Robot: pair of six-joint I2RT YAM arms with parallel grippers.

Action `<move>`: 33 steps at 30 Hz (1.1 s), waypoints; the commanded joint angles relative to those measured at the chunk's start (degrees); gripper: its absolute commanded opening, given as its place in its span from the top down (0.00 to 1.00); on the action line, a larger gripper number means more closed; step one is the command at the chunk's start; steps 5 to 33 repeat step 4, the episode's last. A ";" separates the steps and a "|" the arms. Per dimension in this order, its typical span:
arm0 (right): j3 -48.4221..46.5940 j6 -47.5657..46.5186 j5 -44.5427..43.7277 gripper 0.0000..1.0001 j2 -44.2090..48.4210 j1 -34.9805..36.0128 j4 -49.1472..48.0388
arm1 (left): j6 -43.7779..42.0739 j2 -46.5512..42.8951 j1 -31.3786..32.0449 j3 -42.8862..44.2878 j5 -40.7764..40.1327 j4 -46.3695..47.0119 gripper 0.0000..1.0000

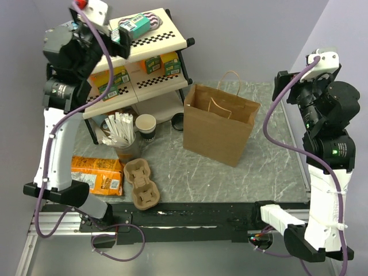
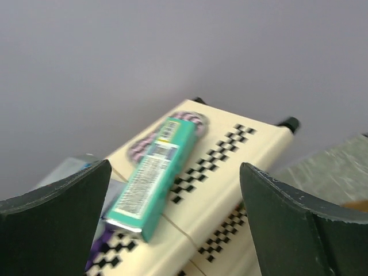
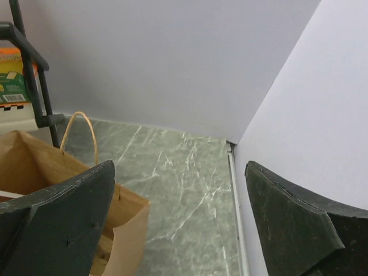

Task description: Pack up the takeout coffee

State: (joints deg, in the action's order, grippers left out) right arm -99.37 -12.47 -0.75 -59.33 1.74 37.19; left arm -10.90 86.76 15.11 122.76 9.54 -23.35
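Observation:
The takeout coffee cup, cream-tan with a dark base, stands on the table in front of the shelf with its top uncovered. A round black lid lies just to its right. My left gripper is raised at the shelf's top tier, open and holding nothing. In the left wrist view the left gripper frames a teal box lying on the shelf top. My right gripper hangs open and high at the right. In the right wrist view the right gripper is over bare table beside the brown paper bag.
The open paper bag stands mid-table. A tiered shelf with small boxes fills the back left. A cup of white sticks, a pulp cup carrier and an orange packet sit at the near left. A wall runs along the right.

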 commanded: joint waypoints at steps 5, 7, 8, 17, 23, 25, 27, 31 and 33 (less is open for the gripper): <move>-6.62 -0.89 -0.30 0.00 -2.71 0.37 -3.35 | -2.37 -3.26 -3.42 3.89 -6.46 4.98 0.01; -6.62 -0.89 -0.30 0.00 -2.71 0.37 -3.35 | -2.37 -3.26 -3.42 3.89 -6.46 4.98 0.01; -6.62 -0.89 -0.30 0.00 -2.71 0.37 -3.35 | -2.37 -3.26 -3.42 3.89 -6.46 4.98 0.01; -6.62 -0.89 -0.30 0.00 -2.71 0.37 -3.35 | -2.37 -3.26 -3.42 3.89 -6.46 4.98 0.01; -6.62 -0.89 -0.30 0.00 -2.71 0.37 -3.35 | -2.37 -3.26 -3.42 3.89 -6.46 4.98 0.01; -6.62 -0.89 -0.30 0.00 -2.71 0.37 -3.35 | -2.37 -3.26 -3.42 3.89 -6.46 4.98 0.01; -6.62 -0.89 -0.30 0.00 -2.71 0.37 -3.35 | -2.37 -3.26 -3.42 3.89 -6.46 4.98 0.01; -6.62 -0.89 -0.30 0.00 -2.71 0.37 -3.35 | -2.37 -3.26 -3.42 3.89 -6.46 4.98 0.01; -6.62 -0.89 -0.30 0.00 -2.71 0.37 -3.35 | -2.37 -3.26 -3.42 3.89 -6.46 4.98 0.01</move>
